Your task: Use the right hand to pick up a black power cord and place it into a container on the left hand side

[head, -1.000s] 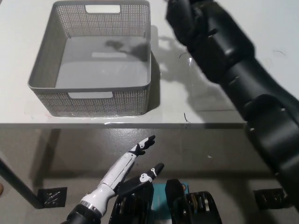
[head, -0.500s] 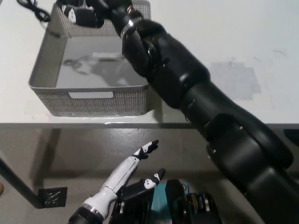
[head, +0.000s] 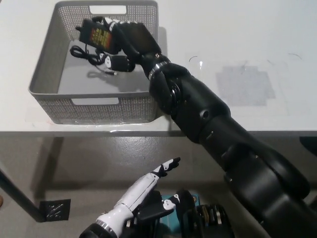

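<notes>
The right robot hand (head: pixel 126 42) was pinching the black power cord (head: pixel 96 38) by its adapter block, and it held it over the inside of the grey container (head: pixel 49 79), which stood on the left part of the white counter (head: pixel 223 29). The cable loops hung below the block, near the basket floor, so I judged that the arm reached so far across in order to let the cord fall inside and not on the rim. The release seemed not yet done. The left robot hand (head: pixel 143 191) rested low, below the near counter edge, with fingers spread and holding nothing.
</notes>
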### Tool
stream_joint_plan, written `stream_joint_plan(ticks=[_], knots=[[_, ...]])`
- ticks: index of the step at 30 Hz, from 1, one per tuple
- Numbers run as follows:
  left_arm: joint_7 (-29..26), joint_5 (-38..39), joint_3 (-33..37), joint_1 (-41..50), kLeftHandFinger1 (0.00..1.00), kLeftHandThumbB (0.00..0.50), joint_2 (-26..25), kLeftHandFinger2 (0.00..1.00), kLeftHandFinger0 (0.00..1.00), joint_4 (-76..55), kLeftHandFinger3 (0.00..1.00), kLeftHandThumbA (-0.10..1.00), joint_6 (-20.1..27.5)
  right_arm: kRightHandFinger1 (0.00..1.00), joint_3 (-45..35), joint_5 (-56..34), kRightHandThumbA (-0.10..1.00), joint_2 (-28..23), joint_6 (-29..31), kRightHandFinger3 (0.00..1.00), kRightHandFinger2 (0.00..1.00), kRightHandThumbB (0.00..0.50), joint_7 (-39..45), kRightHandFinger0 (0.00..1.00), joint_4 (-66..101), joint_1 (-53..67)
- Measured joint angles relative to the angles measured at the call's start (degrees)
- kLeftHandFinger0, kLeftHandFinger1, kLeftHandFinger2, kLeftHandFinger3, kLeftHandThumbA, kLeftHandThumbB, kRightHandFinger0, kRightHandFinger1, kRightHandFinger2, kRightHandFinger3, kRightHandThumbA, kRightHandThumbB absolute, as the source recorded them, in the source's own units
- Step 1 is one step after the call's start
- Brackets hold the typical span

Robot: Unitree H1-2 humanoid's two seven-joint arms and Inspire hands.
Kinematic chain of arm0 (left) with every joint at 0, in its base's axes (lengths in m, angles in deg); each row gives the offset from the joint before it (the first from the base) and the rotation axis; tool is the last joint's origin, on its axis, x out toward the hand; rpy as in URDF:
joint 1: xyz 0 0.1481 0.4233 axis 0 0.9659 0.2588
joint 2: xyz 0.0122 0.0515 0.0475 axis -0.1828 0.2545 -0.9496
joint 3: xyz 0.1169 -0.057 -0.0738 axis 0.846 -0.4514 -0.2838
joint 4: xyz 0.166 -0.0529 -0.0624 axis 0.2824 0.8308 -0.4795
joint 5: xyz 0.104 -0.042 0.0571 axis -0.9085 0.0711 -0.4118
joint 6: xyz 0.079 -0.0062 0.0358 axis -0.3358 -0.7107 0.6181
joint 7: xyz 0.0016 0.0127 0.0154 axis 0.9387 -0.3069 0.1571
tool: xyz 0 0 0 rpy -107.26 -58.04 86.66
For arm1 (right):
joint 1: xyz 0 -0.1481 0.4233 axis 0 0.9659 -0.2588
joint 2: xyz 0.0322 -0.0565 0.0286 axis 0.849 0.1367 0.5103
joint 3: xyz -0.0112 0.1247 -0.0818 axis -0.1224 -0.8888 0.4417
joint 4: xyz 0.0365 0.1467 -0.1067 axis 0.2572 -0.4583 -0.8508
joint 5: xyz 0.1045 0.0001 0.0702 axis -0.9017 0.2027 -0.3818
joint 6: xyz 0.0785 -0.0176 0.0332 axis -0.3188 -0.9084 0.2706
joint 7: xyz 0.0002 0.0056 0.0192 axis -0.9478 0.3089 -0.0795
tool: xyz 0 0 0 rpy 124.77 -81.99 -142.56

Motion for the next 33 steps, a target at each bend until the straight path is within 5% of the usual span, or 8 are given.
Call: stream_joint_plan(ticks=[2,3,4,5,6,8,12,33], knots=[[0.36,-0.29,0.11,-0.22,1.0,0.064,-0.19,1.0,1.0,-0.21,1.0,0.55,-0.36,0.39,0.13,0.0,-0.05,0.02,0.0,0.78,0.69,0.156,-0.15,0.02,-0.73,0.22],[0.51,-0.41,0.12,-0.33,1.0,0.065,-0.22,1.0,1.0,-0.27,1.0,0.54,-0.51,0.46,0.14,0.0,0.26,0.02,0.0,0.86,0.76,0.184,-0.25,0.12,-0.99,0.27],[0.66,-0.51,0.13,-0.47,1.0,0.064,-0.24,1.0,1.0,-0.3,1.0,0.54,-0.64,0.62,0.14,-0.02,0.4,0.01,0.05,1.0,0.95,0.262,-0.3,0.26,-1.18,0.28],[0.77,-0.58,0.14,-0.6,1.0,0.069,-0.25,1.0,1.0,-0.32,1.0,0.54,-0.76,1.0,0.13,-0.05,0.78,0.01,0.13,1.0,1.0,0.375,-0.33,0.96,-1.3,0.3],[0.88,-0.64,0.16,-0.71,1.0,0.069,-0.26,1.0,1.0,-0.33,1.0,0.54,-0.87,1.0,0.13,-0.1,0.82,0.0,0.22,1.0,1.0,0.386,-0.29,1.0,-1.33,0.32],[1.15,-0.84,0.21,-0.92,1.0,0.06,-0.27,1.0,1.0,-0.42,1.0,0.55,-1.25,1.0,0.28,-0.22,0.89,-0.16,0.32,1.0,1.0,0.495,1.17,1.0,-1.32,0.33],[1.72,-1.29,0.63,-1.03,1.0,0.056,-0.44,1.0,1.0,-0.61,1.0,0.54,-1.57,1.0,0.28,-0.47,1.0,-0.84,0.34,1.0,1.0,0.5,4.28,1.0,-1.1,0.34],[4.32,-2.0,1.9,-3.34,1.0,0.069,-1.75,1.0,1.0,-0.74,1.0,0.45,-2.65,1.0,-4.09,-3.2,1.0,-6.72,0.0,1.0,1.0,0.5,11.06,1.0,13.86,5.46]])
